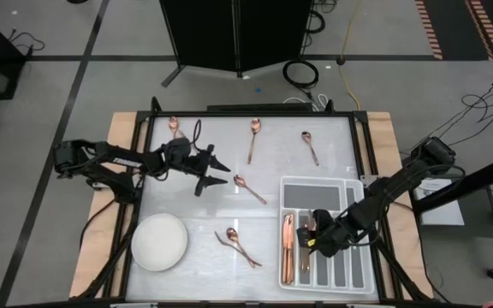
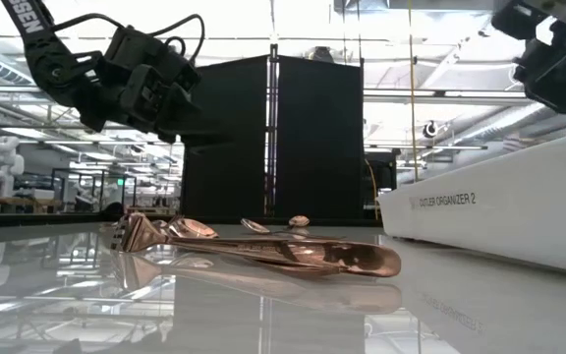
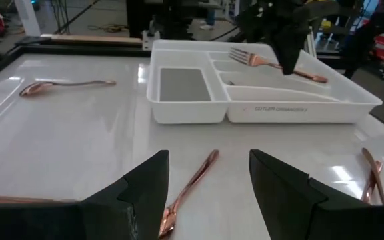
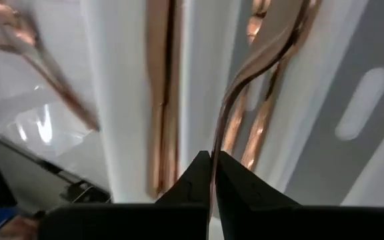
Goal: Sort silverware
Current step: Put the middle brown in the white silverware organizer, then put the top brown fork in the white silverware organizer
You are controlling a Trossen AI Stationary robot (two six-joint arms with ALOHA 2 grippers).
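two dark arms are reaching over a glossy white tabletop [image 1: 195,214] set on a pale wooden base, with grey floor, cables and a tall black partition [image 1: 236,34] beyond it in the high view. slim rose-gold silverware is lying scattered there: spoons [image 1: 253,137] near the far edge, a crossed pair [image 1: 238,244] near a round white bowl [image 1: 159,242], and several pieces [image 1: 288,248] already lying in a white divided plastic tray [image 1: 349,274]. the left gripper [image 1: 216,171] is hovering with its fingers spread, beside a loose spoon [image 1: 249,188].

low view: shiny pieces [image 2: 263,246] are mirroring in the surface before a workshop hall.

left wrist view: open fingers [image 3: 145,183] are framing a spoon [image 3: 191,190].

right wrist view: the right gripper [image 4: 212,167] is pinching a curved rose-gold fork handle [image 4: 259,60] above the tray's slots.
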